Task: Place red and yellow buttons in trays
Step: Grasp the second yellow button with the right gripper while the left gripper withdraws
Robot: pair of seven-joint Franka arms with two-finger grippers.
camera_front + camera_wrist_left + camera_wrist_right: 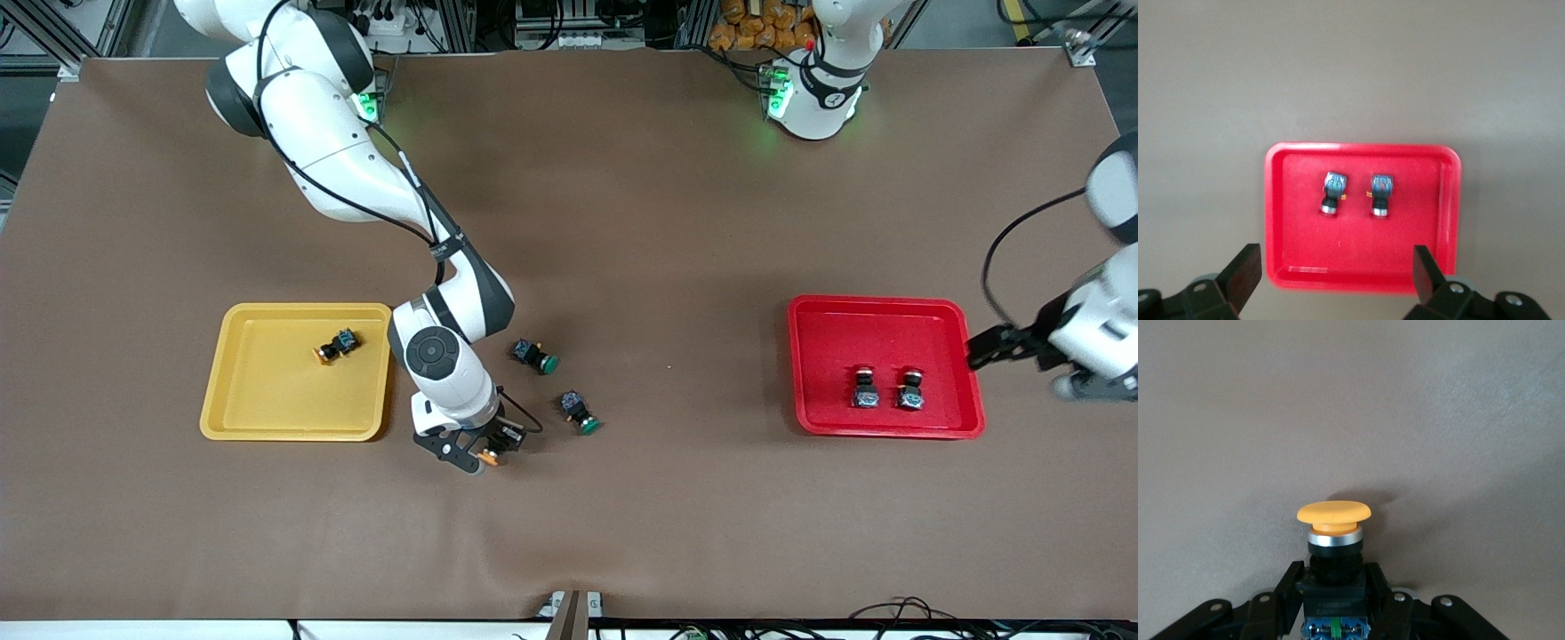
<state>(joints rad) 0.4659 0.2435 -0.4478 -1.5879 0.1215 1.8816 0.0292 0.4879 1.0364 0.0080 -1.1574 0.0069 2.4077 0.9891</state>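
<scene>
My right gripper (480, 450) is shut on an orange-yellow button (488, 459) by its black body, over the bare table beside the yellow tray (233, 391). In the right wrist view the gripper (1335, 587) holds the button (1334, 513) with its cap pointing away from the fingers. Another yellow button (336, 345) lies in the yellow tray. Two red buttons (864, 388) (909, 389) lie side by side in the red tray (813, 356). My left gripper (978, 348) is open and empty, over the red tray's rim at the left arm's end. The left wrist view shows the open gripper (1335, 260), the red tray (1431, 267) and both buttons (1333, 193) (1381, 195).
Two green-capped buttons (535, 356) (580, 412) lie on the brown table between the trays, close to my right gripper. The right arm's forearm (444, 356) reaches over the table beside the yellow tray.
</scene>
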